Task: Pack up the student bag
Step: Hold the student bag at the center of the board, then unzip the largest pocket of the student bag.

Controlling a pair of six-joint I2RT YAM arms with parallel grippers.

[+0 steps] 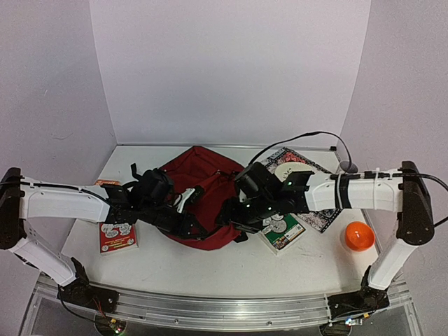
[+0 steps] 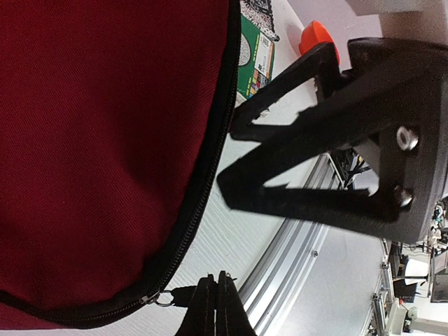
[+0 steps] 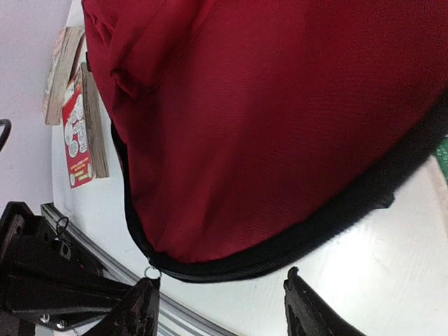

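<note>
The student bag (image 1: 203, 189) is a dark red backpack lying flat mid-table, its black zipper running along the near edge. In the left wrist view the bag (image 2: 105, 140) fills the left side. My left gripper (image 2: 215, 308) is shut on the black zipper pull tab (image 2: 180, 297) at the bag's near edge; from above it (image 1: 187, 225) sits at the bag's front. My right gripper (image 3: 220, 311) is open and empty, its jaws straddling the table just in front of the bag's zipper edge (image 3: 280, 245). From above the right gripper (image 1: 234, 218) is at the bag's front right.
A red booklet (image 1: 117, 236) lies left of the bag, next to another book. A green book (image 1: 283, 231) and a patterned book (image 1: 308, 171) lie to the right. An orange bowl (image 1: 358, 236) sits far right. The metal table rail (image 2: 294, 245) runs close by.
</note>
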